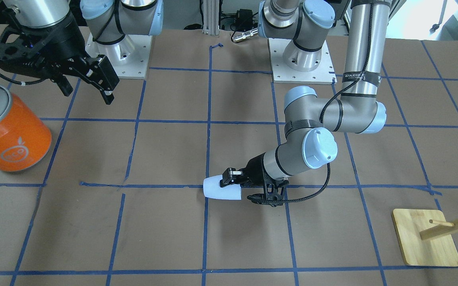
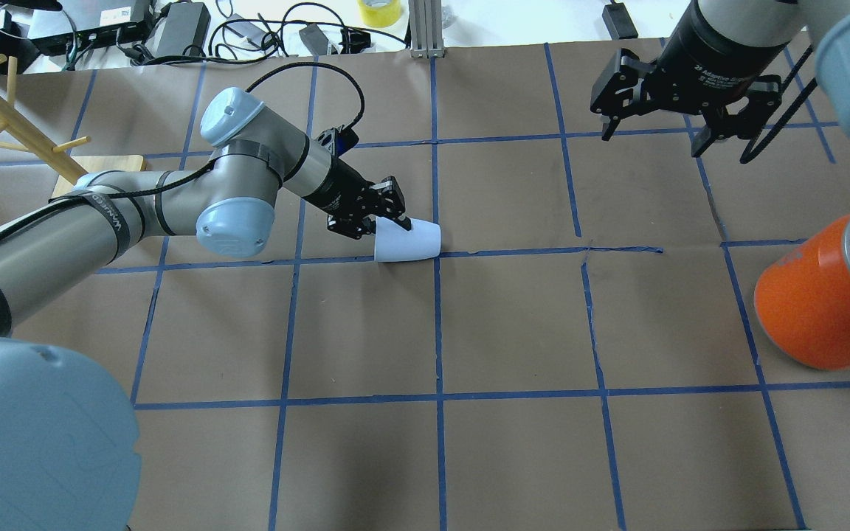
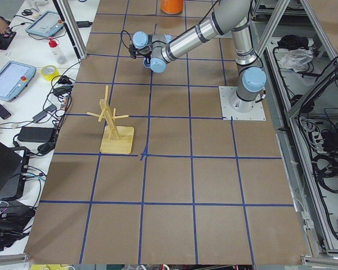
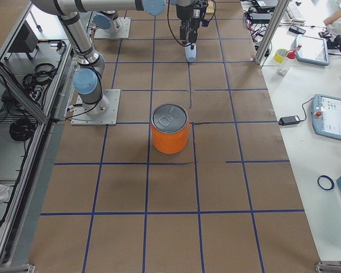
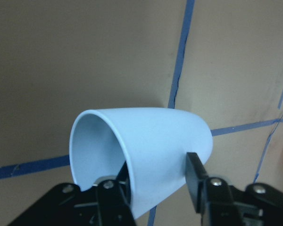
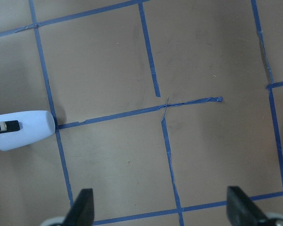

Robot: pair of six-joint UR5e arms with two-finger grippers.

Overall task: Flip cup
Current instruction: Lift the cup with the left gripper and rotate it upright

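The pale lavender-blue cup [image 1: 217, 188] lies on its side on a blue tape line near the table's middle. It also shows in the overhead view [image 2: 416, 242], the left wrist view [image 5: 155, 136] and the right wrist view [image 6: 26, 129]. My left gripper [image 1: 231, 178] [image 2: 395, 220] [image 5: 158, 174] is at the cup's rim. One finger is inside the mouth and the other on the outer wall, closing on the wall. My right gripper [image 1: 88, 95] [image 2: 654, 144] [image 6: 161, 209] is open and empty, held high and far from the cup.
A big orange can [image 1: 10, 135] [image 2: 816, 295] [image 4: 170, 133] with a silver lid stands on my right side. A wooden peg stand [image 1: 424, 238] [image 3: 115, 140] sits on my left side near the table's far edge.
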